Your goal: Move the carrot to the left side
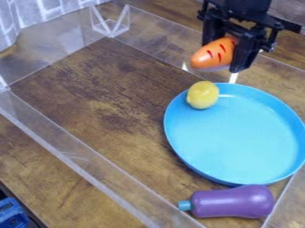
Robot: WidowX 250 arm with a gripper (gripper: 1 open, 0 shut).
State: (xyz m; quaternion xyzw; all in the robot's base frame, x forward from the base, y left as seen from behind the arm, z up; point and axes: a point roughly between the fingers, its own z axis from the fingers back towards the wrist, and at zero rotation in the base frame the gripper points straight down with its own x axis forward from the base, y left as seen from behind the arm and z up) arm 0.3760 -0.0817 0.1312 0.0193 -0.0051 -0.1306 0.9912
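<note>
While end effector (pixel 229 49) was clamped on carrot (pixel 216 54), carry step looked under way: carrot hung in air at far right, above wooden bench (pixel 107 98), beyond far rim of blue plate (pixel 238 134), clear of lemon (pixel 202 94). Next move likely called for leftward travel over open wood, then lowering and release. Carrot small, orange, tapered, dark ridge lines; leafy top hidden behind fingers. Purple eggplant (pixel 233 201) lay near right.
</note>
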